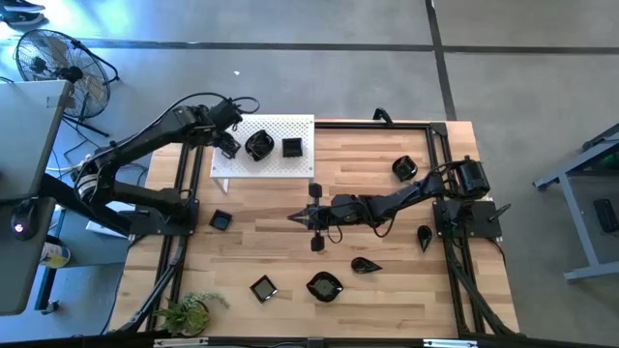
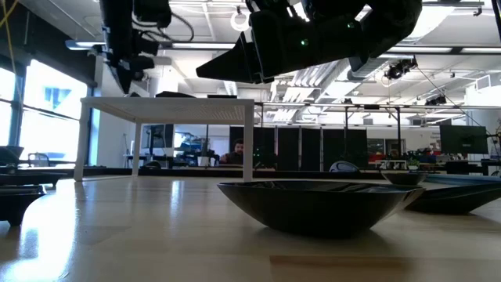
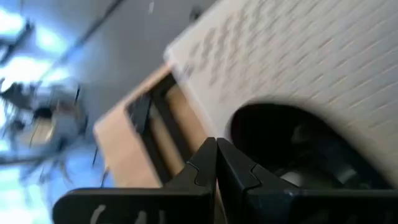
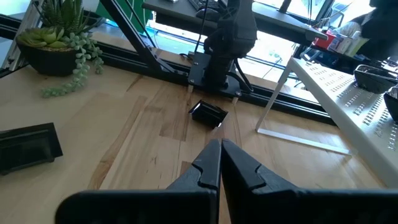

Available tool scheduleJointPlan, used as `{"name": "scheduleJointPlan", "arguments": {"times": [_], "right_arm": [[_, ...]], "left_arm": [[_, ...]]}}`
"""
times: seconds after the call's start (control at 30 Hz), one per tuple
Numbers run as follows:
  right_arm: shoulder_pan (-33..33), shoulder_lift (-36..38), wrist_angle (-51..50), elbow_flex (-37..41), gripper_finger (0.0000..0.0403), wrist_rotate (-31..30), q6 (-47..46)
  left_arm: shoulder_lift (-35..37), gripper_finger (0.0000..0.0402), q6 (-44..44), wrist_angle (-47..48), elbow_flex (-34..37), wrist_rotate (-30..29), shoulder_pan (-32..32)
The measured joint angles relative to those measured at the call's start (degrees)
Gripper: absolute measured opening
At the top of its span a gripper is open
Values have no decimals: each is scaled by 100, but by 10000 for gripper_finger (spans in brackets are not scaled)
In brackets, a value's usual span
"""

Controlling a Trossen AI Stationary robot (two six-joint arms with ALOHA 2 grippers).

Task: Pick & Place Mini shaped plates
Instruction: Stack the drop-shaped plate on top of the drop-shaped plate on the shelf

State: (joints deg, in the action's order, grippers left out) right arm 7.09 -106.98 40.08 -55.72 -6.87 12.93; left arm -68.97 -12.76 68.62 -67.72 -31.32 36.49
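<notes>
High view, reckoned from the white board (image 1: pixel 242 166): left claw (image 1: pixel 228 147) clenched, empty, over its left edge. Two plates (image 1: pixel 259 146) on it; the rest lie scattered on the counter (image 1: pixel 387 290). Right claw (image 1: pixel 315 217) clenched, empty, below it. Plates likely light, stiff, slippery, breakable; pinch a rim.

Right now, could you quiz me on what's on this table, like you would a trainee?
1. True or false: both grippers are shut and empty.
2. How many black dishes sit on the white perforated board?
3. Which gripper hovers at the board's edge: A left, B right?

Key: 1 true: left gripper, right gripper. 2 two: a rounded dish and a square dish. 3 A.
</notes>
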Motion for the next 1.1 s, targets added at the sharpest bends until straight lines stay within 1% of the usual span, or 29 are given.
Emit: {"name": "scheduleJointPlan", "arguments": {"times": [0.07,0.17,0.3,0.6,0.87,1.1], "right_arm": [[0,0,0,-2,1,0,-2],[1,0,-8,0,2,0,0],[2,0,-34,-1,1,0,10],[1,0,-39,-2,2,0,9],[1,0,-39,-1,2,-2,10],[2,0,-41,-2,2,0,5]], "left_arm": [[-3,0,-83,233,49,-42,177],[2,0,-141,100,212,-50,350],[-2,0,-117,-95,410,191,520],[-2,0,50,-574,555,350,514],[-2,0,120,-616,555,400,514],[0,0,201,-929,555,621,514]]}}
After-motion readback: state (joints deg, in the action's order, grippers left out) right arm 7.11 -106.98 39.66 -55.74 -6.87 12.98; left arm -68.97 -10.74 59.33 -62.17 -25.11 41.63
